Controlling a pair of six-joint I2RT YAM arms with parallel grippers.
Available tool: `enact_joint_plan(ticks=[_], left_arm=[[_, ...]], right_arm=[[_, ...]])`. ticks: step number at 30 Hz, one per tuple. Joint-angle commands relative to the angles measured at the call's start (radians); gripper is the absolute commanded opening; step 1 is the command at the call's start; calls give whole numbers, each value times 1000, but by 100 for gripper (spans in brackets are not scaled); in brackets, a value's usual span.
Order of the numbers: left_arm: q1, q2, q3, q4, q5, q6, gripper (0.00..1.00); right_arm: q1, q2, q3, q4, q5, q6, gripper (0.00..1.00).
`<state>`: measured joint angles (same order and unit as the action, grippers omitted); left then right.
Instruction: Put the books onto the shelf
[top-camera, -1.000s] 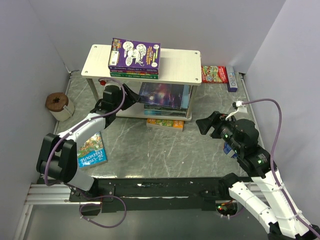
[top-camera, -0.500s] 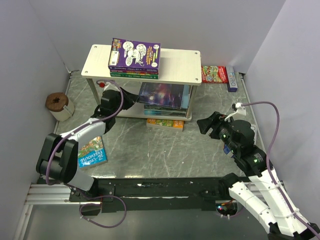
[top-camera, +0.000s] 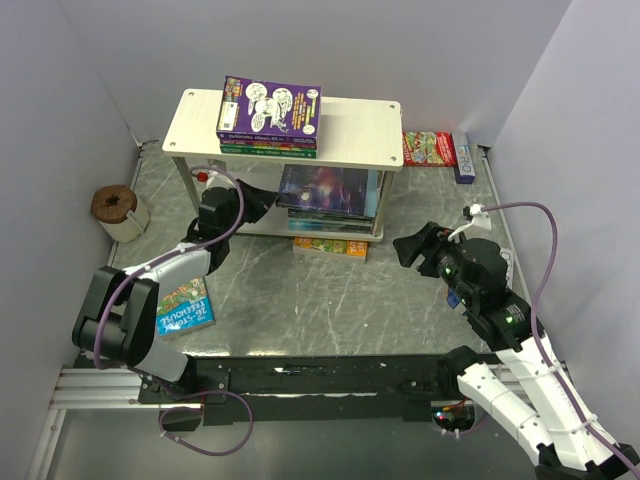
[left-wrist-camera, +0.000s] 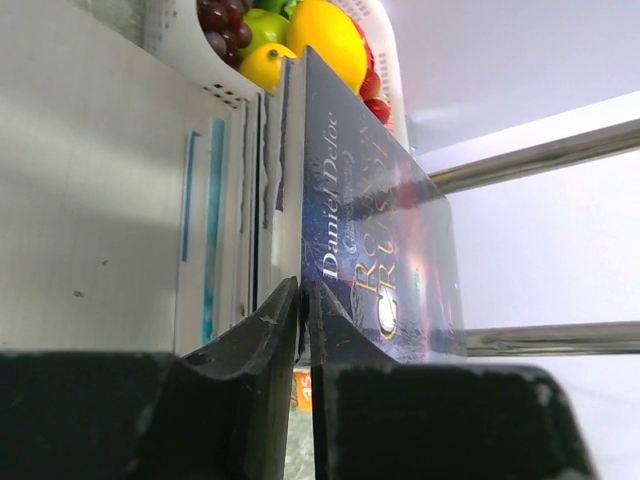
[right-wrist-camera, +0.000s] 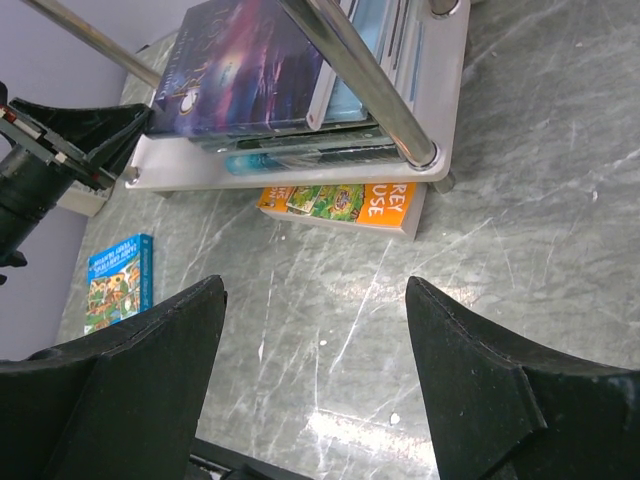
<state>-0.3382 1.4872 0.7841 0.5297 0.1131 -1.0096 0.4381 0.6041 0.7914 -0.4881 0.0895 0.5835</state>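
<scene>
I see the grey marbled table (top-camera: 330, 300) filling the top view. The shelf (top-camera: 360, 135) stands at 12 o'clock on it, its pale wood-grain top board on thin metal posts over a white lower board (right-wrist-camera: 445, 60).

My left arm reaches from 7 o'clock toward the shelf's lower tier. The left end effector (left-wrist-camera: 302, 290) has its fingers drawn almost together, pinching the near edge of the dark starry book (left-wrist-camera: 370, 200). That book lies on top of a flat pile on the lower board. The right end effector (right-wrist-camera: 315, 285) hangs over bare table at 4 o'clock, its fingers spread wide with nothing between them.

A purple book (top-camera: 270, 105) with white cartoons tops a small stack on the left half of the top board, with green edges showing beneath it. An orange-spined book (top-camera: 330, 247) lies flat on the table at the shelf's front, partly tucked under the lower board. A blue book (top-camera: 183, 305) lies on the table at 8 o'clock, just beside my left arm.

The red flat box (top-camera: 430, 148) sits at 1 o'clock behind the shelf's right end. A roll (top-camera: 118, 210) stands at 10 o'clock near the left wall.
</scene>
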Motion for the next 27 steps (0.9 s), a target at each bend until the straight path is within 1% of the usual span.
enact_joint_plan(ticks=[1,7,16,27], left_arm=[[-24,-12,-3,92,45,-35,16],[-39,4,7,113,53,-49,17],[-41,28,60,99,74,-41,18],[-41,76,101,96,91,-35,22]], right_arm=[[-10,8,-3,48,16,9,80],[-12,10,-3,46,13,9,80],[-12,8,-14,45,12,9,80],[-15,0,-23,45,16,4,80]])
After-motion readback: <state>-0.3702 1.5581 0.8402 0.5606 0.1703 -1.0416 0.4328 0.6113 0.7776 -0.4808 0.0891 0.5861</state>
